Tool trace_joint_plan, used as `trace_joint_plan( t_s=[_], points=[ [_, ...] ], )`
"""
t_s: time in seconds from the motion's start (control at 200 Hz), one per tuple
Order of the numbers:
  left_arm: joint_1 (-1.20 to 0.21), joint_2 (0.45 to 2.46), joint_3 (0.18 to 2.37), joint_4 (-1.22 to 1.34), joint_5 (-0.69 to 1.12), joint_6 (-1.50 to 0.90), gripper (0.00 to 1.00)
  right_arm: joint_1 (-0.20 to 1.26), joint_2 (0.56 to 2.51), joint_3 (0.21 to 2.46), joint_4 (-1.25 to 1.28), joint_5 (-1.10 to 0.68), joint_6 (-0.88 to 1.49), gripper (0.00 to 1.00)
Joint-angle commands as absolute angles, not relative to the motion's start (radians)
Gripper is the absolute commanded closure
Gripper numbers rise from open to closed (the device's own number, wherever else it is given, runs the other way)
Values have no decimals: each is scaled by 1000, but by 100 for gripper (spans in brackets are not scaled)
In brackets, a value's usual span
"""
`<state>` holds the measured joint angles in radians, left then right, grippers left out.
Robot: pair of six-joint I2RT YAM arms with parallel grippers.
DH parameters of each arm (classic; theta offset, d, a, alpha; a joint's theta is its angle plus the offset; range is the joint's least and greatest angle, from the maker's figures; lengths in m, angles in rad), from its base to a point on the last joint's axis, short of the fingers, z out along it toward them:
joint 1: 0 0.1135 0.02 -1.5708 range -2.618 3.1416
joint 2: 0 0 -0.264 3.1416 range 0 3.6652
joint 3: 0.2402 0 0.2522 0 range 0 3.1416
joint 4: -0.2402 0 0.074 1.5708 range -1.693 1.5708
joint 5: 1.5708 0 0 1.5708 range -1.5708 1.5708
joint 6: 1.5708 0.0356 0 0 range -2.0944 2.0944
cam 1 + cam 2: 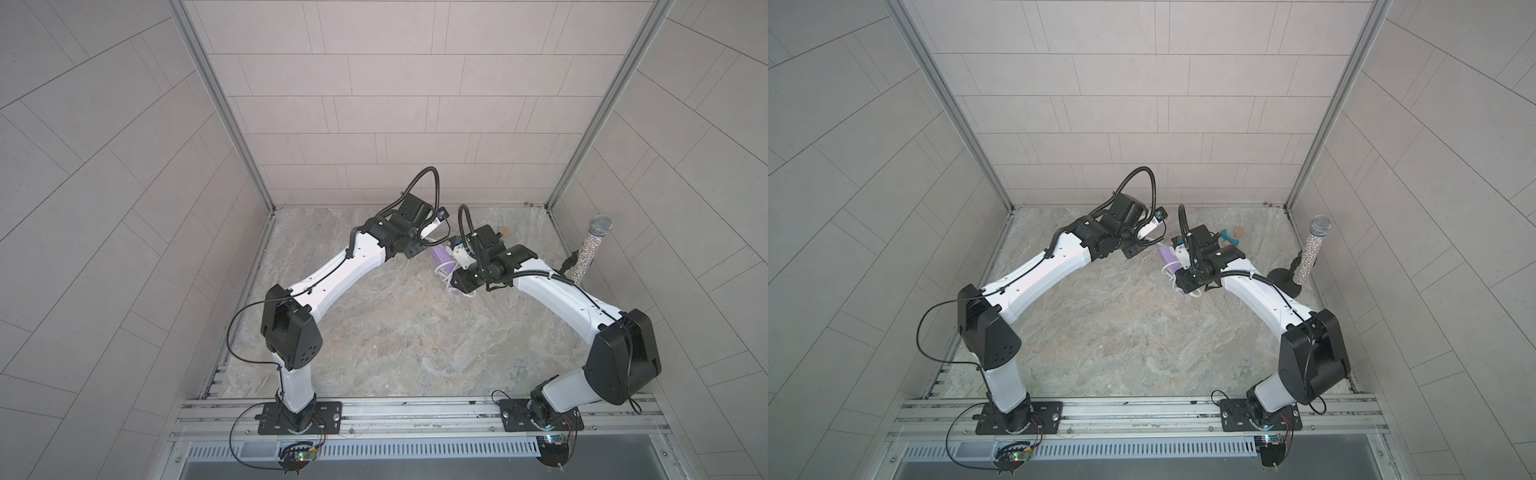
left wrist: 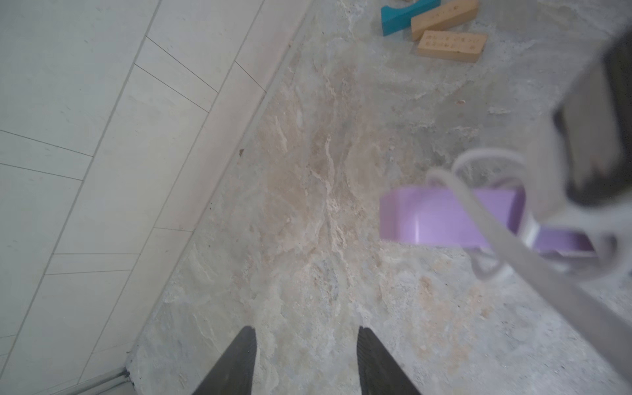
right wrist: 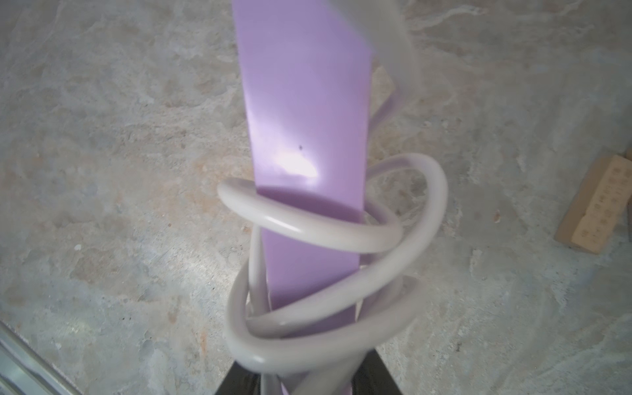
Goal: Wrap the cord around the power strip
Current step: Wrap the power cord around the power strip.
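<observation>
- Now your right gripper (image 3: 306, 376) clenches one end of the lilac power strip (image 3: 307, 102), over the marbled tabletop (image 3: 102, 171) toward its back wall.
- Several loose loops of the white cord (image 3: 307, 236) circle the power strip just beside those jaws.
- Your left gripper (image 2: 304, 333) hangs nearby, jaws released and grasping nothing.
- Two tan wooden blocks (image 2: 451, 46) lie beyond.

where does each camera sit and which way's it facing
Top views: overhead by the bases, looking down at the table; left arm, right arm show.
Left wrist: on left arm, facing table and wall; open left gripper shows.
Right wrist: looks along the power strip and cord in the right gripper.
Shared: all show the power strip.
</observation>
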<state>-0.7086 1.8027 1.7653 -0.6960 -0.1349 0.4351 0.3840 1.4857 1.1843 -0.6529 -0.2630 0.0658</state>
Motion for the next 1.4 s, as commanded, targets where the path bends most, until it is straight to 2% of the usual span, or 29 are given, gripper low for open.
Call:
trace_joint_plan(
  t_s=[0.0,0.16,0.385,0.6,0.776,1.081,1.246,1.396],
  points=[
    [-715,1687,1682,-691,-70,343,86,336,1418,1137,-514,-250,204,100],
    [-713,1589,1493,-595,75,278,85,297,1327,1062,-343,-289,260,100],
    [-694,1523,1286,-432,224,218,79,249,1153,871,76,-465,372,100],
    [-636,1557,1218,-284,353,184,75,247,1106,815,219,-721,448,100],
    [-623,1590,1197,-205,444,210,73,247,1046,704,400,-773,546,100],
    [-621,1606,1099,-119,429,223,60,245,1030,630,540,-826,645,100],
    [-613,1608,1055,-34,407,224,58,245,1046,591,638,-856,703,100],
    [-604,1587,1011,31,428,202,55,237,1033,588,597,-844,680,100]
  ],
)
